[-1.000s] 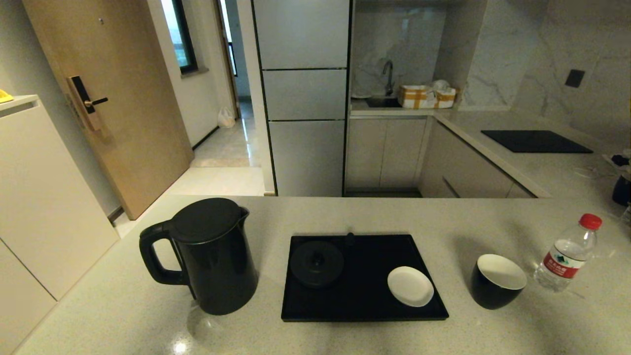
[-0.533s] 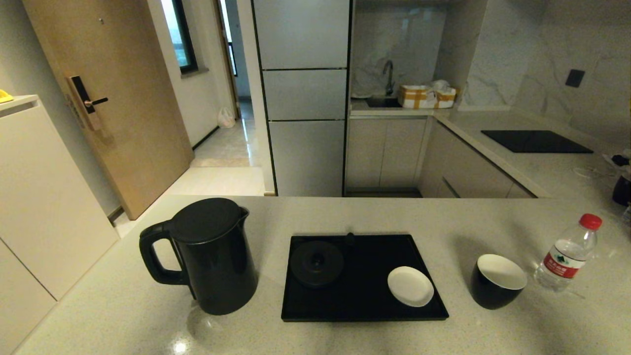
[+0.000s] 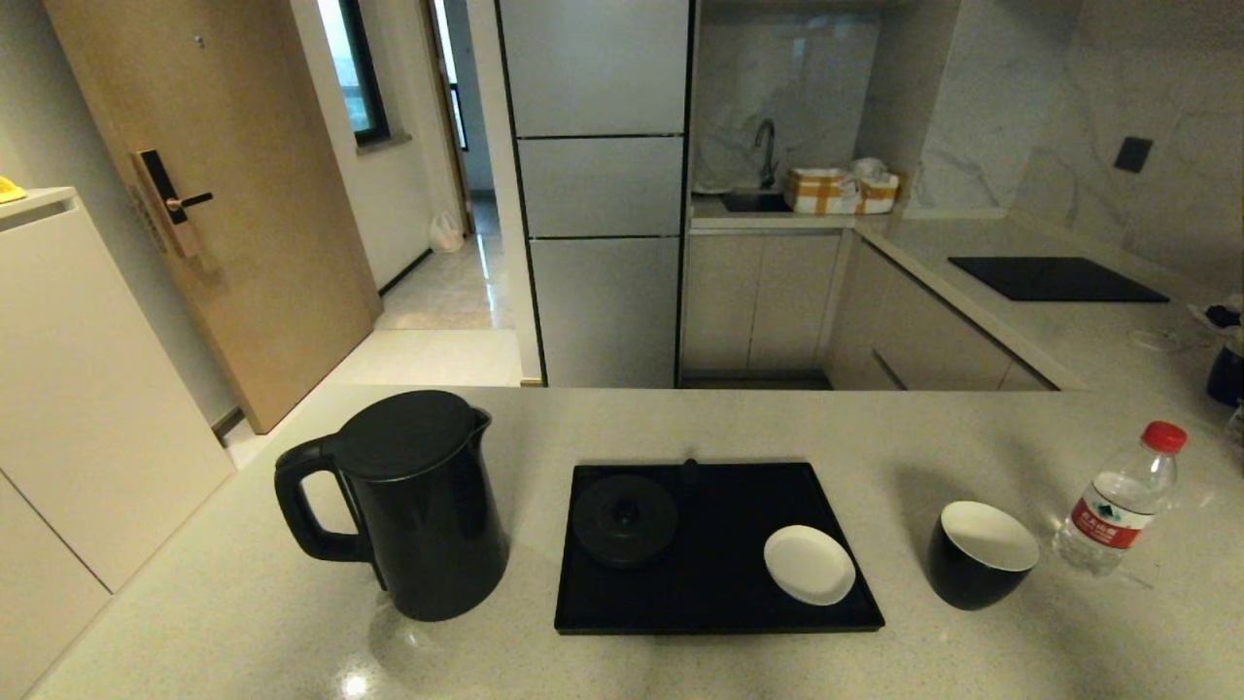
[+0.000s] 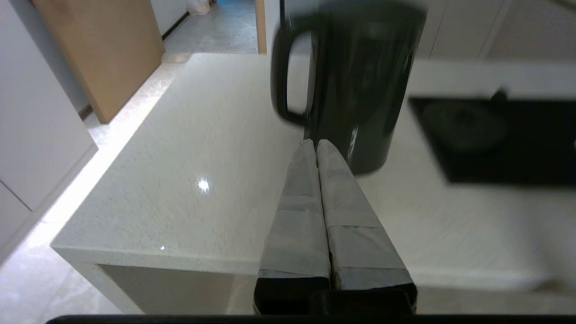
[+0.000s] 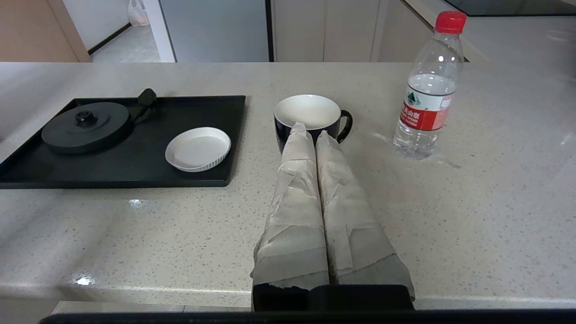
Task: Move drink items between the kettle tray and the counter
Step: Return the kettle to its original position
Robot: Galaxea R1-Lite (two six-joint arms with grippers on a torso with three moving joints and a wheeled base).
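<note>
Both grippers — left gripper (image 4: 316, 145), right gripper (image 5: 310, 131) — pressed shut, empty, unseen from the head; electric kettle (image 4: 355, 81) top cropped, blurred.

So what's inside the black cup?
The cup on the counter looks empty: its white inside shows, with nothing in it. The right gripper, fingers shut, hides only its near rim.

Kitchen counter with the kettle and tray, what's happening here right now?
Nothing is held. The tall black electric kettle stands on the pale speckled counter, left of the flat black tray; the black cup and red-capped bottle stand right. The left gripper and right gripper hang shut near the counter's edge.
</note>
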